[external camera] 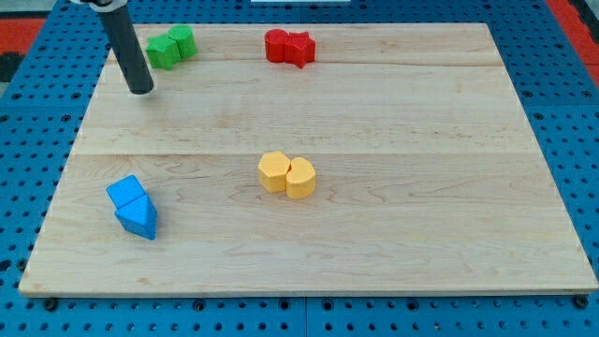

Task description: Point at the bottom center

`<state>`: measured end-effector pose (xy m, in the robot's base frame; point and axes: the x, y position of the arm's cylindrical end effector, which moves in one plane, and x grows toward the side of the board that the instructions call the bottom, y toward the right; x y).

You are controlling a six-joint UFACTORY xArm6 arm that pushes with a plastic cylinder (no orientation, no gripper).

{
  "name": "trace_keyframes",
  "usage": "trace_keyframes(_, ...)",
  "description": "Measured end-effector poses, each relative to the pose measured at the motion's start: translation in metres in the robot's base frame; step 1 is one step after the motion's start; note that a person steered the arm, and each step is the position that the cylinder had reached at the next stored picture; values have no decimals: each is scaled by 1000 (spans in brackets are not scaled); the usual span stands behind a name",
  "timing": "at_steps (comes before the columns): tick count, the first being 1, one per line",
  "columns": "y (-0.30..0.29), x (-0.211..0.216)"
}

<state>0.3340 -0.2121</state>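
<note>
My tip (140, 91) rests on the wooden board (393, 234) near the view's top left. It stands just below and left of two green blocks (171, 47) that touch each other. Two red blocks (288, 47), one star-shaped, sit together at the view's top centre. Two yellow blocks (287, 174), a hexagon and a rounded one, touch at the board's middle. Two blue blocks (133, 206), a cube and a triangular one, touch at the view's lower left. The tip touches no block.
The board lies on a blue perforated table (571, 112). The board's bottom edge (309, 294) runs near the view's bottom.
</note>
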Motion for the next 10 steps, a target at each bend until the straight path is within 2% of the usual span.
trace_keyframes(5, 27, 36)
trace_keyframes(6, 51, 96)
trace_keyframes(7, 123, 142)
trace_keyframes(8, 132, 180)
trace_keyframes(10, 154, 212)
